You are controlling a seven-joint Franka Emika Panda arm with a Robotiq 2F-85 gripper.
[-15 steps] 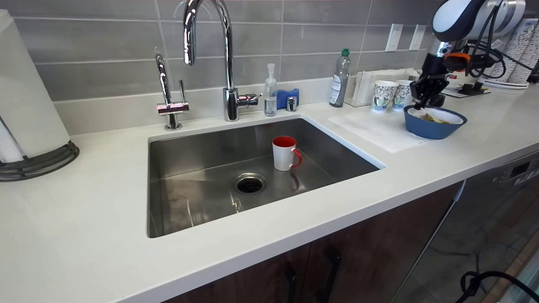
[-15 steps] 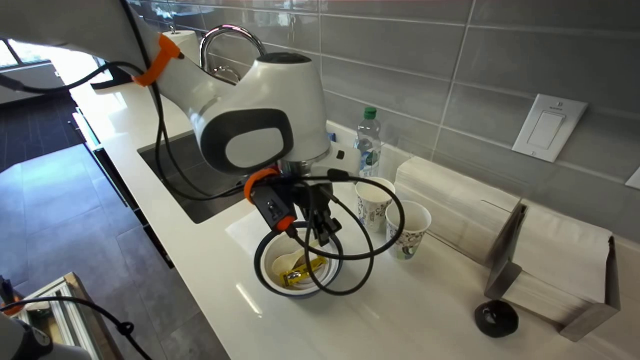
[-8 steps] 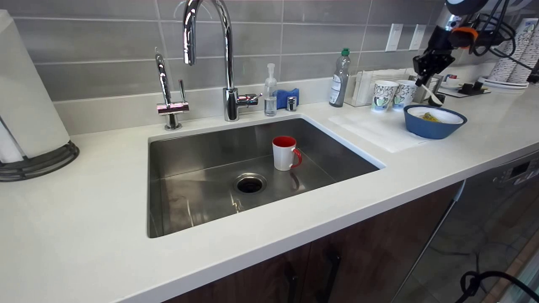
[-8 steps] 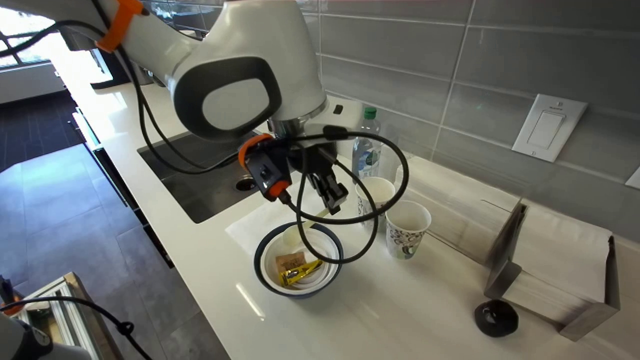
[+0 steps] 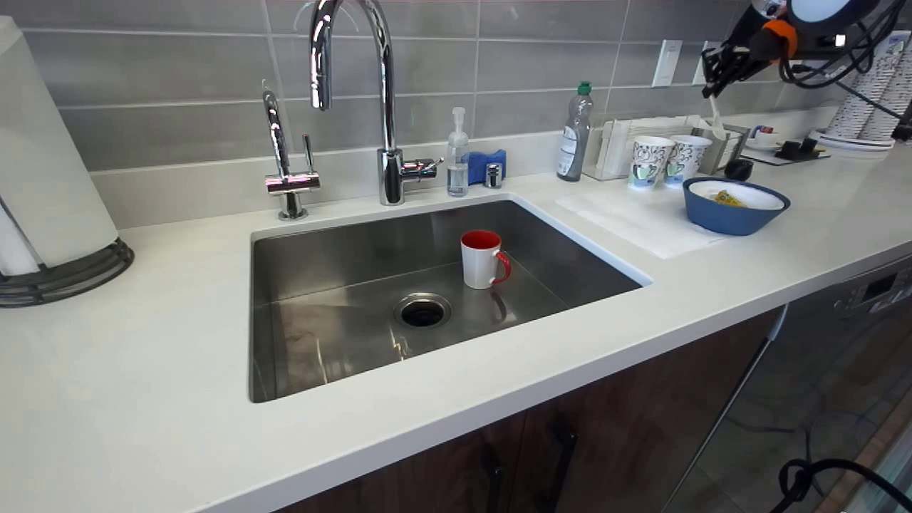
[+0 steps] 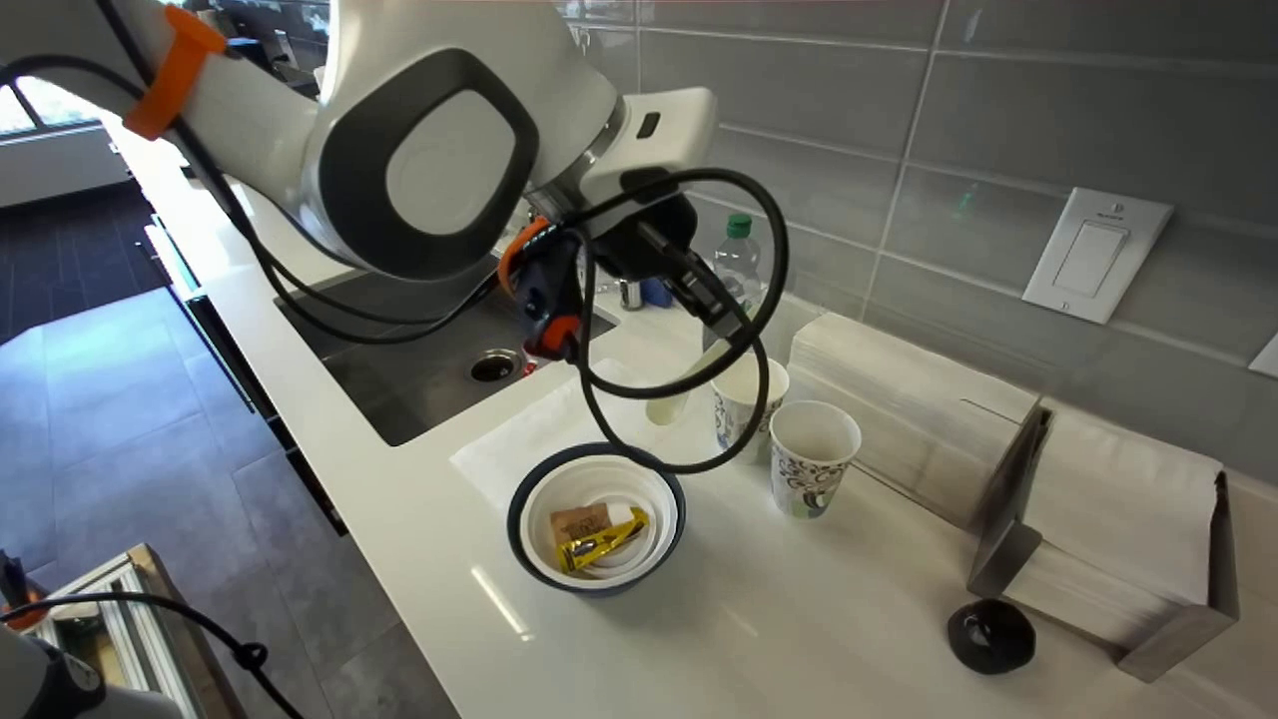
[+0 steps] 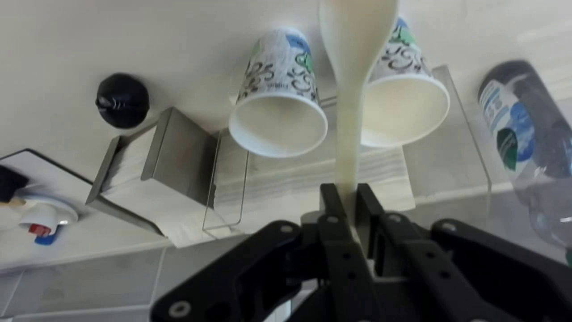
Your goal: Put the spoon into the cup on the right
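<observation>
Spoon (image 7: 350,103): pale, plastic-looking; held in the air above the table (image 5: 157,370), outside both the right paper cup (image 6: 807,484) and the left paper cup (image 5: 650,164); tilted, with the bowl end lowest in both exterior views.
Jaws: narrowed to the thickness of the spoon's handle, pinching it from both sides in the wrist view.
Right paper cup: upright on the table, on the right in both exterior views.
Left paper cup: upright just beside the right paper cup; partly hidden behind the spoon in the wrist view.
Blue bowl (image 5: 723,217): on the table near the right paper cup, with a white bowl (image 6: 536,529) nested inside.
Yellow packet (image 6: 599,546): in the white bowl, beside a brown packet (image 6: 579,520).
Folded paper towels (image 6: 909,394): between both paper cups and the tiled wall (image 5: 178,71).
Dish-soap bottle (image 5: 572,146): upright near the left paper cup, capped in green.
Red-and-white mug (image 5: 477,265): upright in the steel sink (image 5: 342,267), near the drain (image 5: 422,311).
</observation>
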